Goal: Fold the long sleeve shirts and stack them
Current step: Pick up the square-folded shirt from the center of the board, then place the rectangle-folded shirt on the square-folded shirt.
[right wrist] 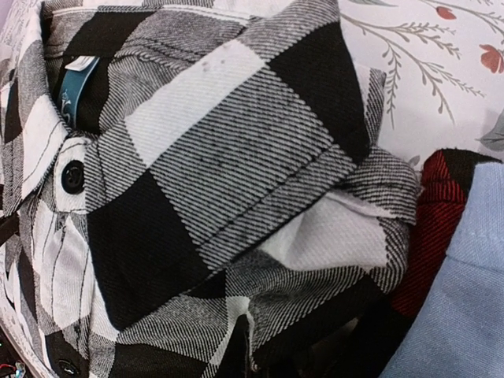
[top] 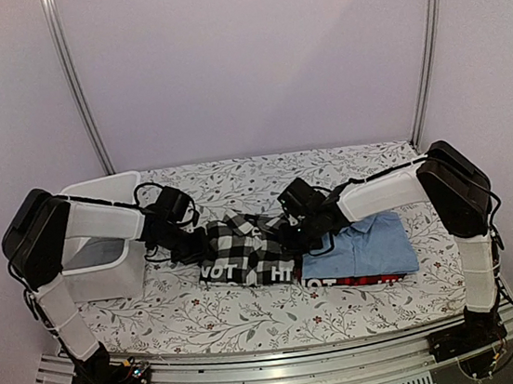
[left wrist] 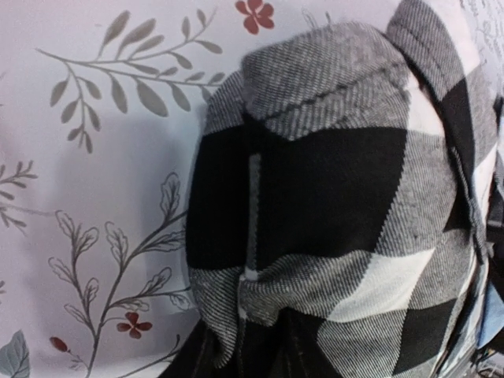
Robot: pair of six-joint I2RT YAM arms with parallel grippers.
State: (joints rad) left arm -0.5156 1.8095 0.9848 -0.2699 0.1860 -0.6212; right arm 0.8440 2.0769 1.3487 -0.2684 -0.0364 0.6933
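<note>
Table (top: 206,315), overhead view. Checked shirt (top: 245,250) at centre, folded into a compact rectangle, lettered band along its 6 o'clock edge. Blue shirt (top: 368,246) at its 3 o'clock, folded flat and lying on the red shirt (top: 366,281), of which only a strip shows at the 6 o'clock side. Judgement: two of three folded and stacked; the checked one is folded too but has yet to be set on top. Left gripper (top: 193,247) sits at the checked shirt's 9 o'clock edge; its wrist view is filled with a humped fold of check, fingers hidden, so I cannot tell whether it grips or stands released. Right gripper (top: 292,234) sits at the shirt's 3 o'clock edge, jaws clenched; cloth bunches toward them in its wrist view, so a pinch of check seems likely, though the contact itself is hidden. Tub (top: 103,239) at 9 o'clock, apart from the shirts.
</note>
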